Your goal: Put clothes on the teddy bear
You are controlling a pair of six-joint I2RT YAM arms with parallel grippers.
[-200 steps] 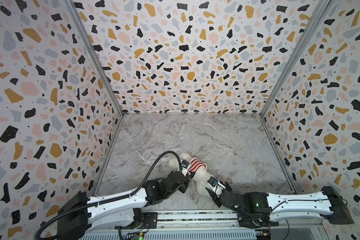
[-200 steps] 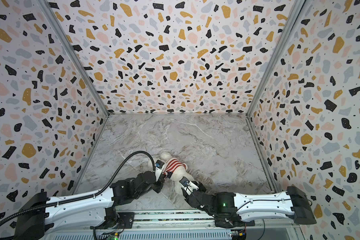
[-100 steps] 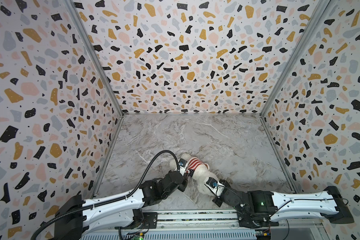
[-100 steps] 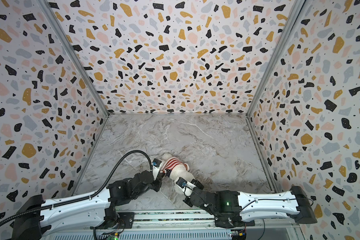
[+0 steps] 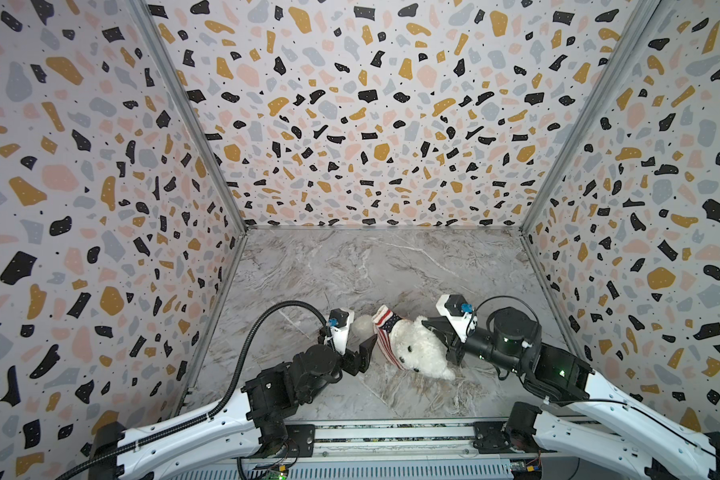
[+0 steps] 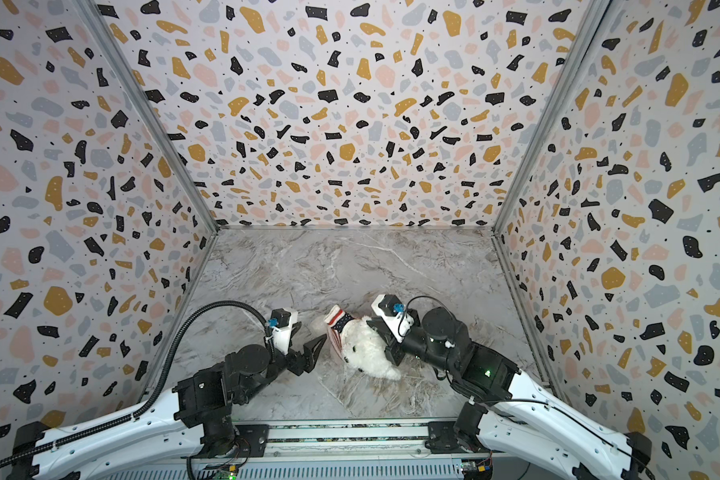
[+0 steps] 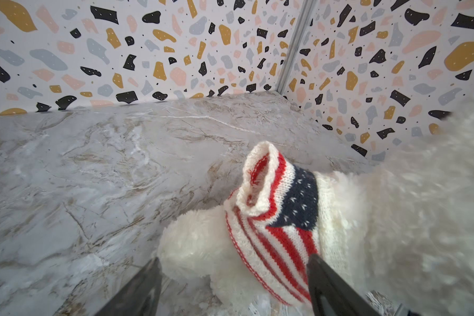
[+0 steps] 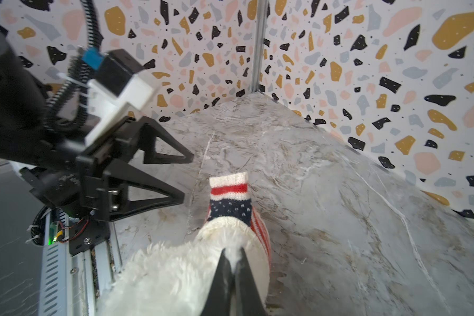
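**Q:** Top views: what lies where?
**A:** The small fluffy white plush teddy bear is held up by the right tool above the grey marble-patterned tabletop, near the metal front rail and between the two arms. The red-and-white striped knit top with a navy starred patch sits around its body. The left tool stands open just beside the knit. The right tool is at the bear's head.

**Q:** Left wrist view?
**A:** The spread jaws straddle the hem and a furry limb, and one sleeve stands empty. Closing here would probably trap fur with the knit, so a pull would drag the bear.

**Q:** Right wrist view?
**A:** The jaws are closed, tips where the cream collar meets fur. Which of the two is pinched cannot be told. If it is fur, the collar will probably not move. Bare tabletop lies behind and to the right, and the terrazzo-patterned walls are well apart. The rail is the near limit.
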